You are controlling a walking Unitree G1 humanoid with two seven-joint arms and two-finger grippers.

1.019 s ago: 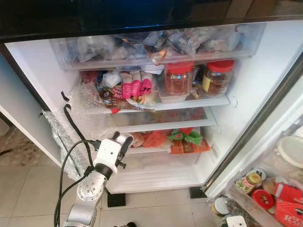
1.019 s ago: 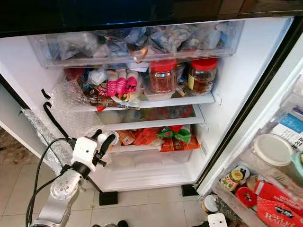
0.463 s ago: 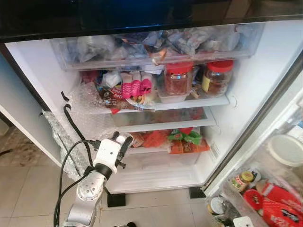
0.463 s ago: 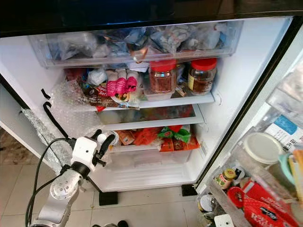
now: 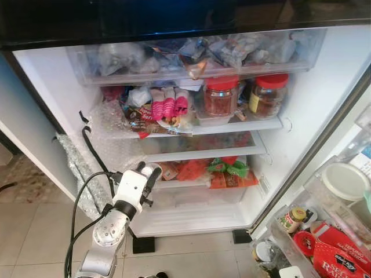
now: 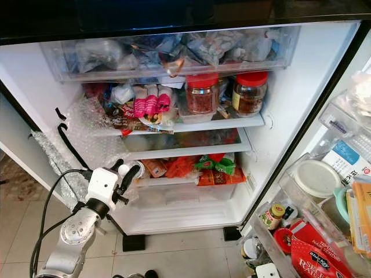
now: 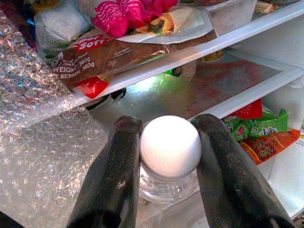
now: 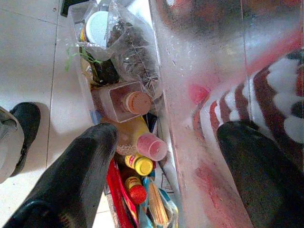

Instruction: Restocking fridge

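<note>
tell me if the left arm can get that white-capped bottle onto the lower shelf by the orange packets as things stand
Probably yes. The left tool grips the white-capped bottle right at the open fridge, and the lower shelf has bare space left of the orange packets. Bubble wrap lining the left wall could brush the arm.

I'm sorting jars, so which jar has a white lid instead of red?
The small clear jar held in the left gripper; both shelf jars have red lids.

Beige tiled floor [image 5: 35, 231]
</note>
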